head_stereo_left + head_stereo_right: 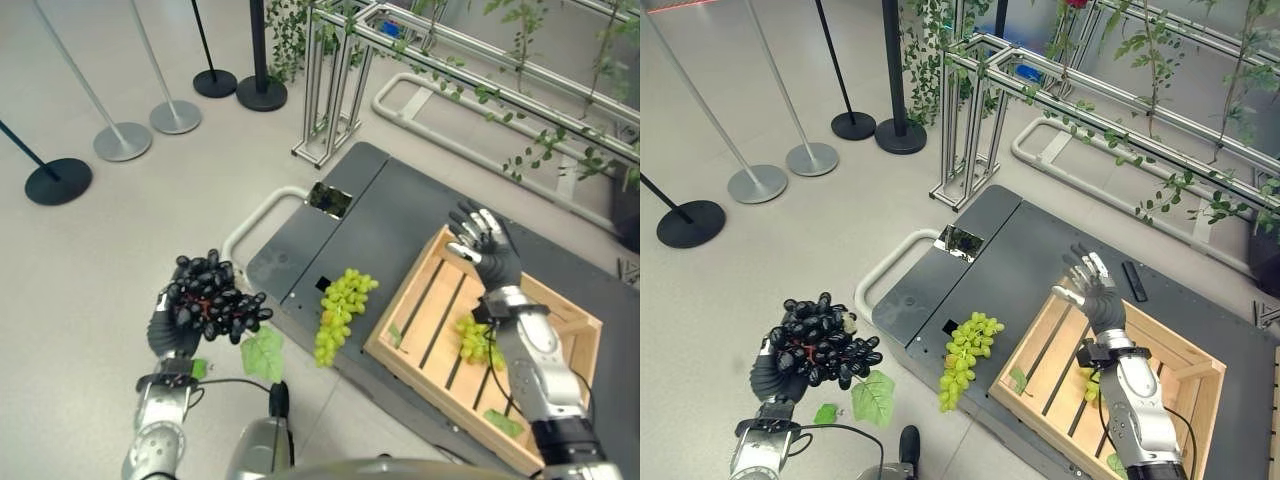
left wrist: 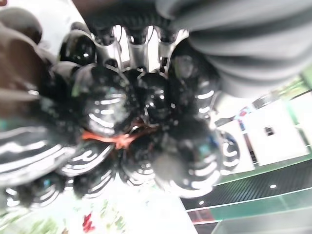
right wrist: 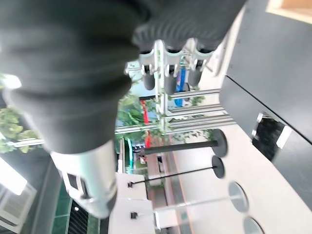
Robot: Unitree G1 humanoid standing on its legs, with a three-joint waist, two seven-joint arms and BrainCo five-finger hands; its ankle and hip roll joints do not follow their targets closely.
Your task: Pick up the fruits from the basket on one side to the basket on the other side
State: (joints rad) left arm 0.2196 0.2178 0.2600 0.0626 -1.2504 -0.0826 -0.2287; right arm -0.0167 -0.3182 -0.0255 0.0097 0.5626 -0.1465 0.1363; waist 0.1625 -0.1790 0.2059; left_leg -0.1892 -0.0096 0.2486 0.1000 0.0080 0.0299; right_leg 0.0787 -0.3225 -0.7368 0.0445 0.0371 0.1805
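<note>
Three bunches of grapes are spread across this scene. The robot's left hand [image 1: 170,330] is raised over the pale floor, its fingers curled round a bunch of black grapes [image 1: 212,298] with a green leaf [image 1: 262,353] hanging just below it; the left wrist view shows the dark berries [image 2: 146,126] packed against the palm, red stem threads between them. A bunch of green grapes [image 1: 338,312] lies loose on the dark grey platform [image 1: 400,220], near its front edge and just beside the wooden crate [image 1: 560,350]. A second green bunch [image 1: 476,338] rests inside the crate on its slatted bottom, partly hidden by the right forearm, and small leaves lie on the slats near the crate's left side and front corner. The right hand [image 1: 1095,290] is held up above the crate's far left corner, fingers straight and spread, holding nothing; the right wrist view shows its fingertips [image 3: 168,80] extended in open air. Beyond the platform stands an aluminium frame [image 1: 980,110] hung with green vines [image 1: 1160,130], and several poles on round bases [image 1: 122,140] stand on the floor to the left.
</note>
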